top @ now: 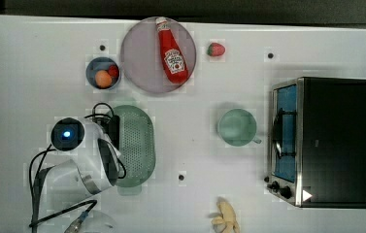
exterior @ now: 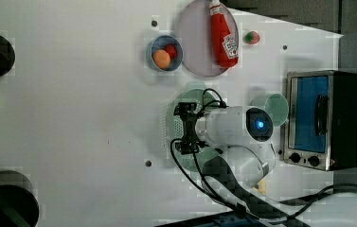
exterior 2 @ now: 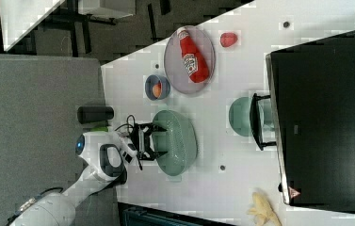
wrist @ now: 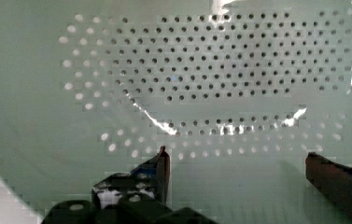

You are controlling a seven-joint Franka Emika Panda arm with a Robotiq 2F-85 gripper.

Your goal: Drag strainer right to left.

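The strainer [top: 139, 141] is a pale green oval colander full of small holes, lying on the white table [top: 35, 63] a little to the left of centre in the top view. It also shows in the left view [exterior: 167, 125] and the right view [exterior 2: 180, 141]. My gripper [top: 114, 130] hangs over the strainer's long side at the top view's left. In the wrist view the perforated bowl [wrist: 211, 70] lies close below, and my gripper [wrist: 236, 158] is open, its two dark fingers [wrist: 163, 163] spread wide over the inner wall with nothing between them. Whether they touch it I cannot tell.
A grey-pink plate [top: 139, 53] with a ketchup bottle [top: 172, 51] lies behind the strainer, beside a blue bowl [top: 93, 68] of fruit and a strawberry [top: 215, 49]. At the top view's right are a green mug [top: 238, 127], a toaster oven [top: 333, 141] and a banana [top: 226, 216].
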